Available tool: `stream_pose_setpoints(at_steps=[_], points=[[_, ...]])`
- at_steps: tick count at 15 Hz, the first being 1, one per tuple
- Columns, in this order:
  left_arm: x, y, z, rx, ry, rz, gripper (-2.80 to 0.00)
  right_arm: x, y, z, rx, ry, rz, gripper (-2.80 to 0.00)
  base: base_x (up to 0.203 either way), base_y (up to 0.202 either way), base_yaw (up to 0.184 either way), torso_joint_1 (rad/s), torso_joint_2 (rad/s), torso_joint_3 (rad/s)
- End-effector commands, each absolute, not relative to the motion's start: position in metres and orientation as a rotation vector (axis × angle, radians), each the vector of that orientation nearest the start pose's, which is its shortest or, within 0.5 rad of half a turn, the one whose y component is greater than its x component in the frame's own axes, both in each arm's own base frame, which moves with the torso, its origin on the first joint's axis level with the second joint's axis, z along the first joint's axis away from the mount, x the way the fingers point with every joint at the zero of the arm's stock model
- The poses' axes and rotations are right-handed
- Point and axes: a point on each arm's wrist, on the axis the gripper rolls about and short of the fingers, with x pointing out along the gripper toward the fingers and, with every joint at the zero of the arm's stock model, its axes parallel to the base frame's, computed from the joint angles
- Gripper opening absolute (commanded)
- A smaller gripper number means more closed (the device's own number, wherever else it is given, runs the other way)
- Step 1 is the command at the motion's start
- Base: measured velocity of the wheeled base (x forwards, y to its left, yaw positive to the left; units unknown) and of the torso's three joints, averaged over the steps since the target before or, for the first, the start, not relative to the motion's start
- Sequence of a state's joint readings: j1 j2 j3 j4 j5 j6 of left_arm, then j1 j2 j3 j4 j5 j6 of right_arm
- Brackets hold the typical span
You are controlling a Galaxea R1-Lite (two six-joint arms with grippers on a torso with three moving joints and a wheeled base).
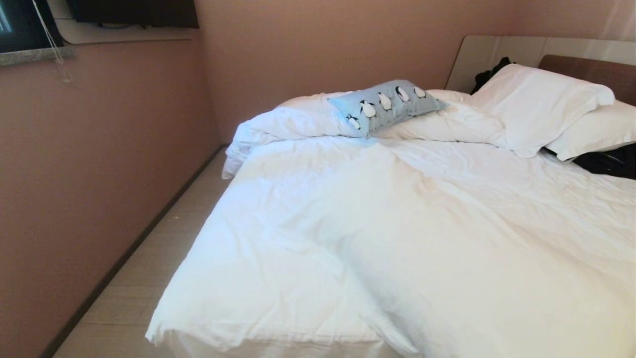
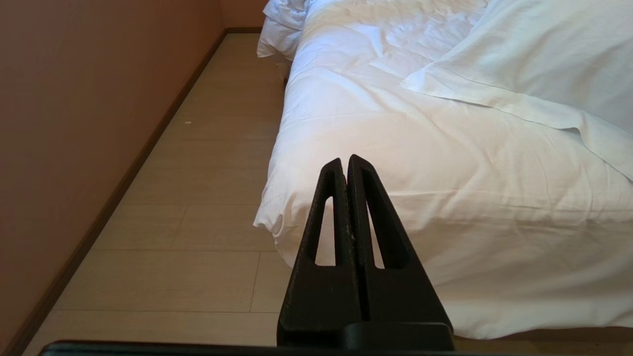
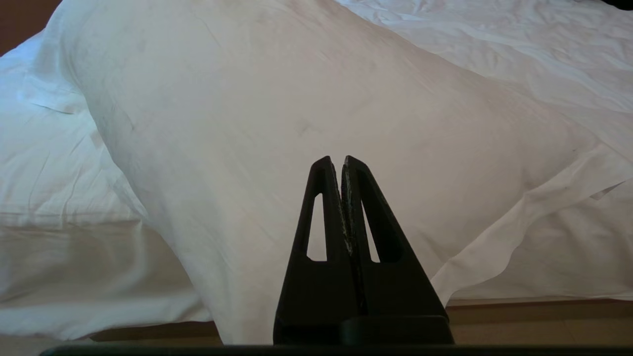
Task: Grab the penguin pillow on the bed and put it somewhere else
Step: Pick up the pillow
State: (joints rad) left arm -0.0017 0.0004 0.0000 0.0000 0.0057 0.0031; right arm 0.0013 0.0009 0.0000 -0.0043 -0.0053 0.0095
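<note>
In the head view, the bed [image 1: 397, 238] fills most of the frame under a rumpled white duvet [image 1: 308, 214]. The penguin pillow [image 1: 386, 105] lies at the far end, resting on a bunched fold of the duvet near the wall-side edge, just beside two stacked white pillows [image 1: 541, 107] that lean towards the headboard [image 1: 591, 69]. A dark garment [image 1: 608, 161] shows under those pillows. A strip of pale floor [image 1: 149, 278] runs between the bed and the pink wall [image 1: 89, 164]. Neither arm appears here.

In the left wrist view, the left gripper [image 2: 345, 160] hangs off the bed's near corner, above the floor, its fingers pressed together on nothing.

In the right wrist view, the right gripper [image 3: 336, 160] faces a large white pillow at the bed's foot, fingers likewise together and empty.
</note>
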Motion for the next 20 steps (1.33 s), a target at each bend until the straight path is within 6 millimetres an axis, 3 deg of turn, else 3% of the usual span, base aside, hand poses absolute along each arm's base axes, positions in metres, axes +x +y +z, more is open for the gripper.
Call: stream_pose_setpoints(at_steps=[1,10,13,16,20], points=[[-0.023,0.000,0.075,0.003,0.002,0.005,-2.80,-0.023,0.000,0.076,0.011,-0.002,-0.003,-2.80,0.000,0.000,0.000,0.000,0.00,0.000],[-0.023,0.000,0.075,0.003,0.000,0.005,-2.80,-0.024,0.000,0.083,-0.013,-0.048,-0.016,-2.80,0.000,0.000,0.000,0.000,0.00,0.000],[-0.023,0.000,0.076,0.003,0.001,0.005,-2.80,-0.034,-0.001,0.110,-0.038,-0.102,-0.030,-2.80,0.000,0.000,0.000,0.000,0.00,0.000],[-0.023,0.000,0.076,0.003,0.002,0.005,-2.80,-0.046,-0.001,0.150,-0.042,-0.077,-0.023,-2.80,0.000,0.000,0.000,0.000,0.00,0.000],[-0.023,0.000,0.075,0.003,0.000,0.005,-2.80,-0.007,0.000,0.198,-0.045,0.064,-0.016,-2.80,0.000,0.000,0.000,0.000,0.00,0.000]])
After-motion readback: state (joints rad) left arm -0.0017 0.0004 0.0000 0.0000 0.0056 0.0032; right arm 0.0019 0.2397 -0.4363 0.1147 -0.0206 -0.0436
